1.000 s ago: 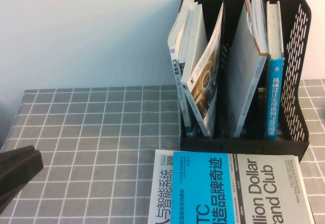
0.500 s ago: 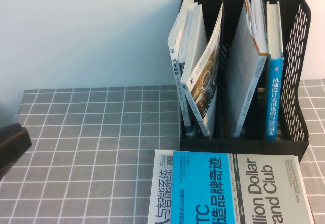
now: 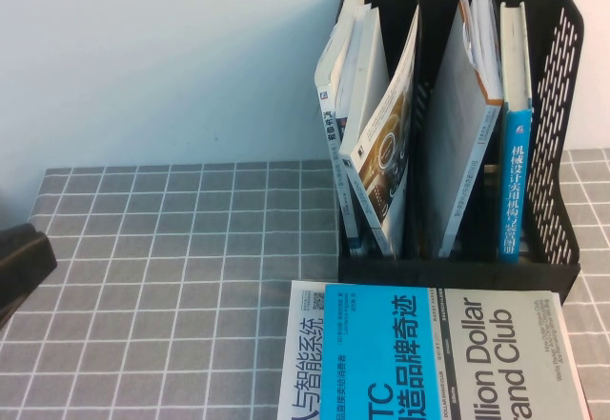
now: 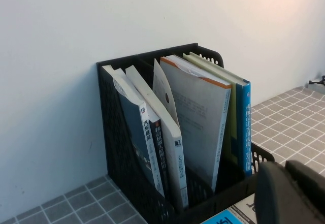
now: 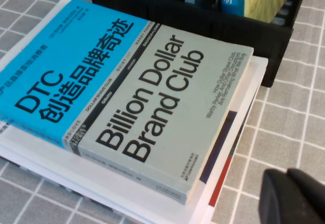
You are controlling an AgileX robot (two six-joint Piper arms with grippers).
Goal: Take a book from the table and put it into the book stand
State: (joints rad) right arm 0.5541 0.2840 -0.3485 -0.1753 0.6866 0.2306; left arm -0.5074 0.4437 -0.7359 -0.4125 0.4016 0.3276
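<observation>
Even, soft indoor light, bright on the white wall [image 3: 172, 58]. Faint shadows fall inside the book stand [image 3: 558, 153]. No glare. The right pincer [image 5: 294, 198] and left pincer [image 4: 289, 193] loom dark and blurred close to their lenses.

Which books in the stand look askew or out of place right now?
In the book stand, the book with the gauge cover leans diagonally across the left compartment, top against the divider. Its neighbours tilt too. The left gripper sits at the table's left edge; the right gripper hovers near the stacked books.
</observation>
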